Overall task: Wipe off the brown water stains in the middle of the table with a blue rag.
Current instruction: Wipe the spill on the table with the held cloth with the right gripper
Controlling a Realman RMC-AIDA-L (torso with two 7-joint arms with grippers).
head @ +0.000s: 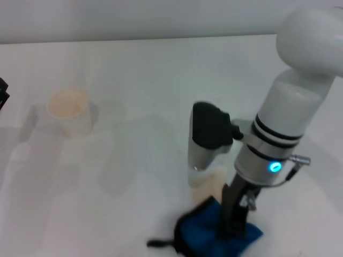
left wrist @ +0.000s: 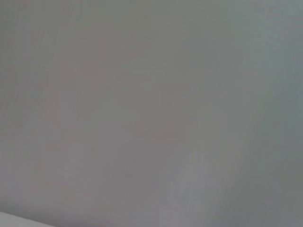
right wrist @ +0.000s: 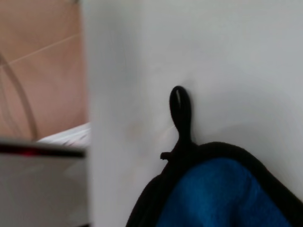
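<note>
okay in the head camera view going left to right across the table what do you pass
Cream paper cup → black loop tab → blue rag with the right pincer down on it.

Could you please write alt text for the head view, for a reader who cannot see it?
The right gripper presses down on a small bright blue rag with black trim at the near edge of a wide white table. A cream paper cup stands upright far to the left; the left arm's black edge barely shows.
</note>
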